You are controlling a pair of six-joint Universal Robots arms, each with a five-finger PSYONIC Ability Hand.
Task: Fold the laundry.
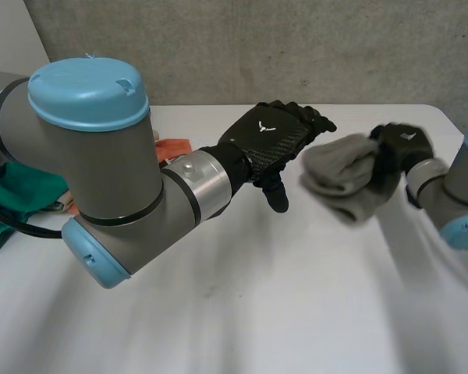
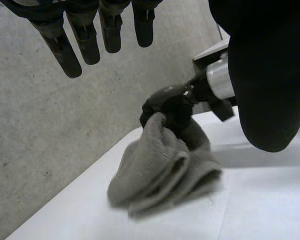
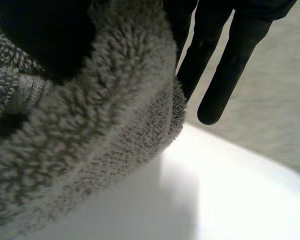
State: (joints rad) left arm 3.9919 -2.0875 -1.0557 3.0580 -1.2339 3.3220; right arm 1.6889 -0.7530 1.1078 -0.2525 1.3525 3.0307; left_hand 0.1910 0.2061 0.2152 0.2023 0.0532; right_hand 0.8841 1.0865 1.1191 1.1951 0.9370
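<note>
light: bright, diffuse | table (image 3: pixel 250 200): washed-out white | towel (image 3: pixel 90 150): soft shadow beneath

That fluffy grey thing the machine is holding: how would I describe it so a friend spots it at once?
At the right side of the white table, find the robot's right hand. Pinched in that hand is a bunched grey towel. Unlike the green cloth and orange cloth at the left, it is thick, looped and held.

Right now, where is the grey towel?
In the head view the grey towel is bunched in the right hand over the white table's right side, just beyond the open left hand's fingertips.
</note>
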